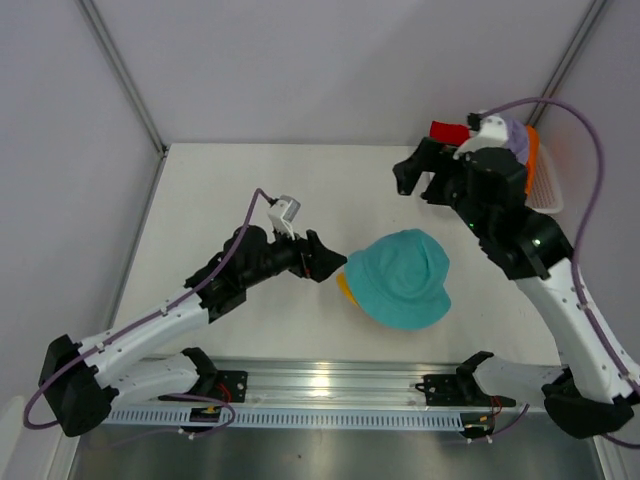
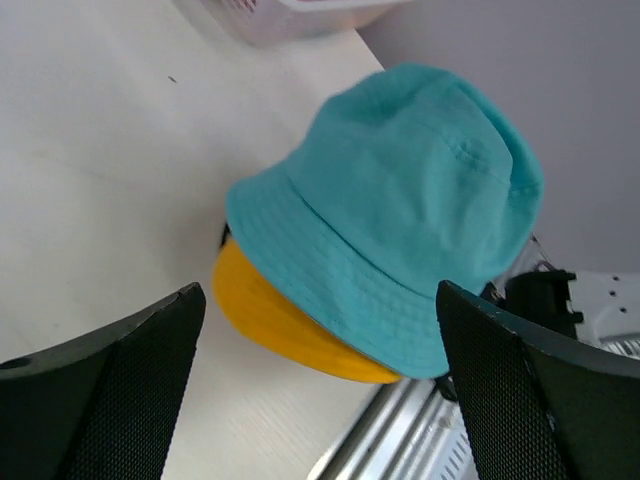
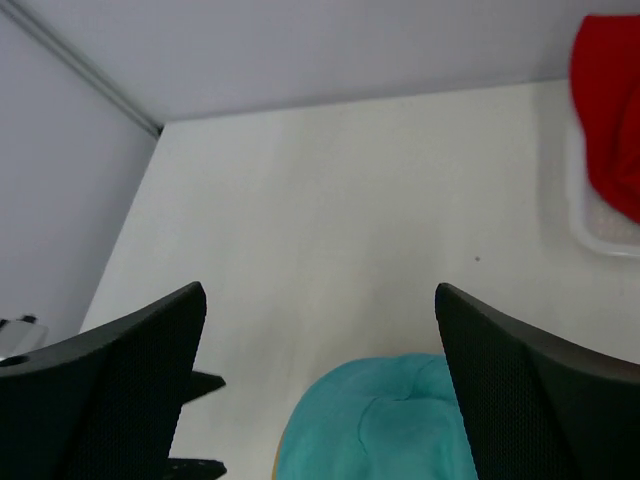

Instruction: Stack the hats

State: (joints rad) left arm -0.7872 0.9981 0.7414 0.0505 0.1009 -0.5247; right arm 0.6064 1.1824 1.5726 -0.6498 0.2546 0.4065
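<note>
A teal hat (image 1: 402, 277) sits on top of a yellow hat (image 1: 344, 288) near the table's front middle; only the yellow brim peeks out at the left. In the left wrist view the teal hat (image 2: 400, 200) covers the yellow hat (image 2: 290, 320) the same way. My left gripper (image 1: 325, 260) (image 2: 320, 300) is open just left of the pair, holding nothing. My right gripper (image 1: 420, 180) (image 3: 320, 295) is open and raised behind the teal hat (image 3: 390, 420), also holding nothing. A red hat (image 1: 448, 132) (image 3: 610, 120), a lavender hat (image 1: 517, 135) and an orange hat (image 1: 532, 150) lie in the basket.
The white mesh basket (image 1: 548, 190) (image 3: 600, 235) stands at the back right, partly behind my right arm; its edge (image 2: 290, 20) shows in the left wrist view. A metal rail (image 1: 330, 385) runs along the near edge. Grey walls close in the table.
</note>
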